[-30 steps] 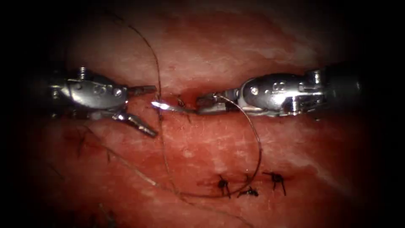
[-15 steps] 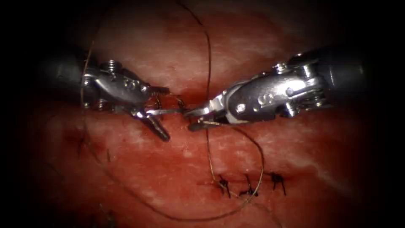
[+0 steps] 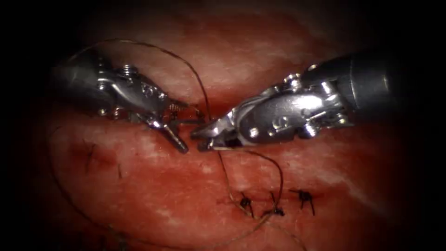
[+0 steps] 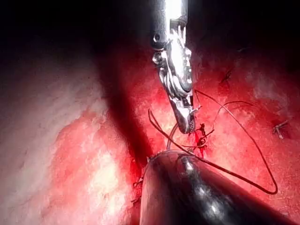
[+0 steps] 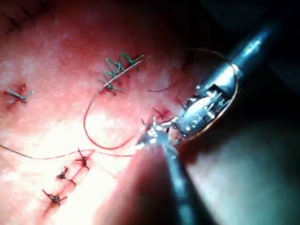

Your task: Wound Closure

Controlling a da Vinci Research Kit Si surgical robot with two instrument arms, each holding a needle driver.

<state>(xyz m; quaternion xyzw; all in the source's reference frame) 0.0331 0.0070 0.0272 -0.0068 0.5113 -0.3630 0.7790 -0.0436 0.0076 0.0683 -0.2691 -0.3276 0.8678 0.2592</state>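
- The tissue [image 3: 223, 56] lies wet and red under the light. The cut [image 3: 209, 103] runs across it just behind the two sets of jaws, and a row of knotted stitches [image 3: 274, 211] sits well below them.
- A second ago the right tool [image 3: 198, 141] gripped the needle [image 3: 183, 122] by its tail end, point aimed at the left tool [image 3: 184, 126], whose jaws stood open and clear of it.
- Since then the left tool has come in. The needle now lies across the throat of its jaws, close to the hinge, its far end reaching towards the right tool's tips.
- The left jaws are spread wide, one above the needle and one below. I see no clamp on it.
- The right jaws still hold the tail. They stand narrowly apart at the needle's near end and seem to hold it, though that gap is hard to read.
- I cannot tell whether the needle sits in the tissue or only rests on it.
- The thread [image 3: 278, 176] has swung. It now arches over the left tool and trails from under the right jaws down to the stitches.
- To my eye the needle is mid hand-over, still gripped by the right tool, not yet by the left.
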